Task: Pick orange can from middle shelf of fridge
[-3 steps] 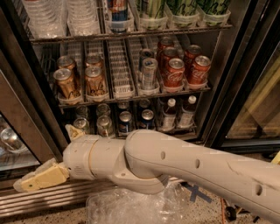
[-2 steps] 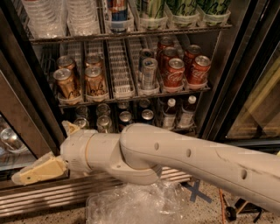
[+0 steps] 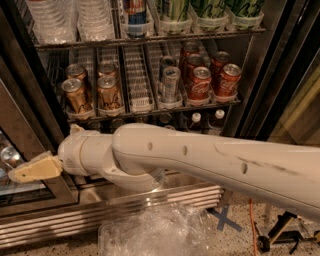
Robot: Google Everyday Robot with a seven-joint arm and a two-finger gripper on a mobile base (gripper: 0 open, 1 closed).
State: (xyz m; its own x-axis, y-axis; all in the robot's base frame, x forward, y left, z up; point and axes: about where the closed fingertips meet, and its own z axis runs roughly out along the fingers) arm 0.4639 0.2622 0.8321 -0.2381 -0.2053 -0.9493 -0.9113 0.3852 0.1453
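Observation:
Several copper-orange cans stand in two lanes at the left of the middle wire shelf (image 3: 141,106) of the fridge (image 3: 260,75). The front two orange cans (image 3: 75,95) (image 3: 108,92) are at the shelf's front stops. My gripper (image 3: 33,170) is tan and points left. It is low at the far left, below the shelf and in front of the dark door frame, apart from the cans. My white arm (image 3: 200,157) crosses the view below the shelf and hides most of the bottom shelf.
A tall silver can (image 3: 171,84) and red Coca-Cola cans (image 3: 200,82) stand to the right on the same shelf. Water bottles (image 3: 52,20) and green cans (image 3: 207,10) are on the shelf above. A clear plastic container (image 3: 150,232) lies on the floor before the steel grille (image 3: 60,222).
My arm and gripper have moved level and shifted slightly left. The cans have not moved.

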